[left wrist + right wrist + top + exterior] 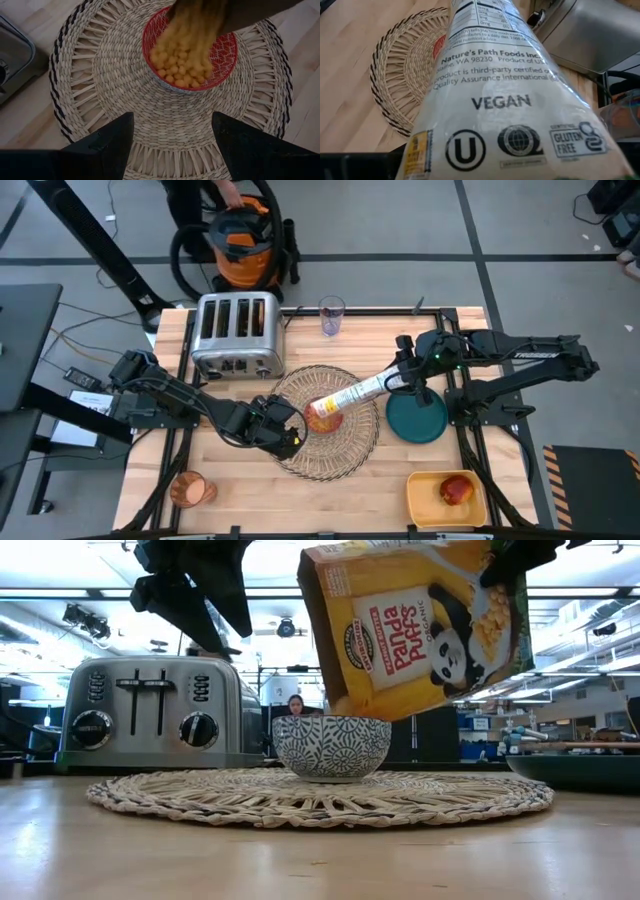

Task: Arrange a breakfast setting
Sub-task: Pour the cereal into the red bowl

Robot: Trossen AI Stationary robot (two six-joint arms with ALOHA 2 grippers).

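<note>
Bowl (322, 418) mid-placemat (350, 450); left claw (290, 430) open beside.

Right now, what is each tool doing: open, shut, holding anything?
Left tool: open, empty, hovering over the straw placemat.
Right tool: shut on the cereal box, tipping it over the bowl.

Taking the placemat (328, 422) as landmark: on it, the bowl (323, 416); tilted above the bowl, the cereal box (352, 394); behind-left, the toaster (237, 333); right, the plate (415, 419); front-left, the cup (188, 490); front-right, the tub (432, 498) holding the apple (456, 490).
</note>
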